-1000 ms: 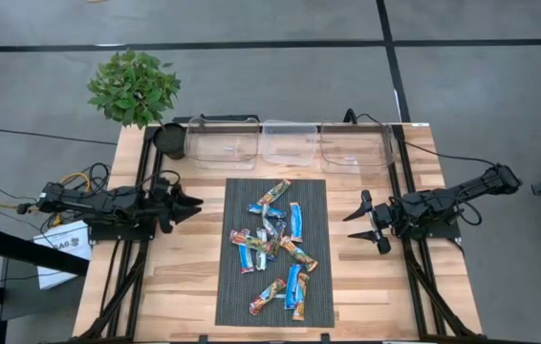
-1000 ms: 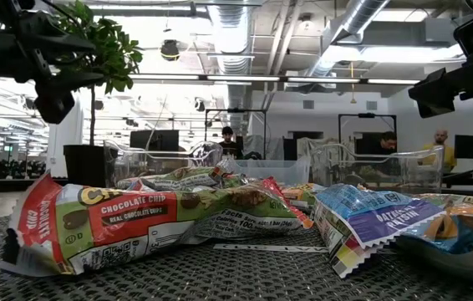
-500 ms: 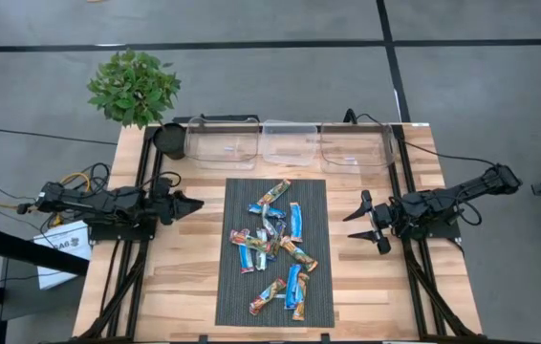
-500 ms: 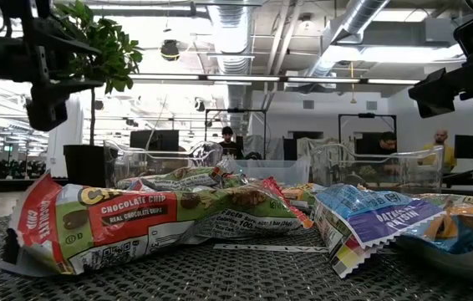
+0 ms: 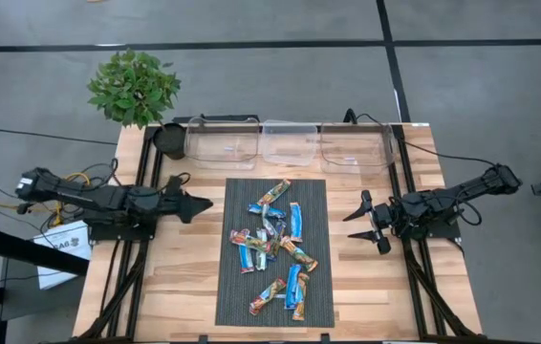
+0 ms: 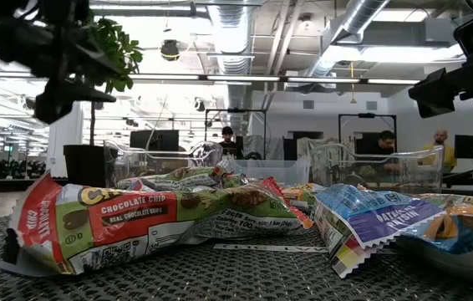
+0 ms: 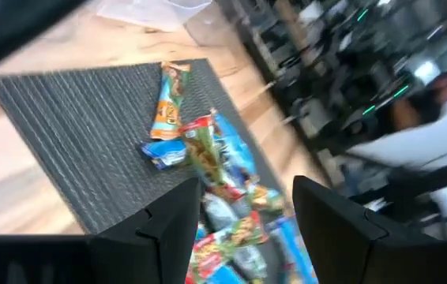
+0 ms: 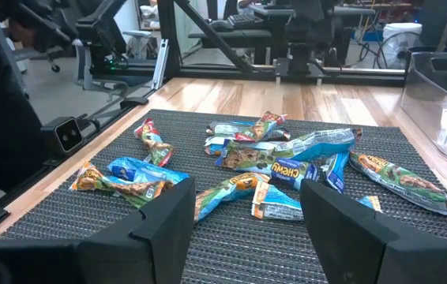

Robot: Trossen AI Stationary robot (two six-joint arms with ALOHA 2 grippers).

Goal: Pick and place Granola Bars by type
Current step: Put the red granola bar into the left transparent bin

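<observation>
**Dozen bars unsorted, left arm at the mat's edge**

Roughly a dozen Granola Bars (image 5: 275,245) lie heaped mid-mat (image 5: 237,291), none in the three clear bins (image 5: 288,143) along the bench's far edge. Left gripper (image 5: 199,204), fingers spread, points at the mat's left edge; right gripper (image 5: 368,221) waits spread by the right edge. Best to take a loose outlying bar first, not the tangled middle.

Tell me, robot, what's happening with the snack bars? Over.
Left tool open, near mat edge. Right tool open, waiting beside mat. Granola bars all piled on mat. Nothing blocking.
</observation>
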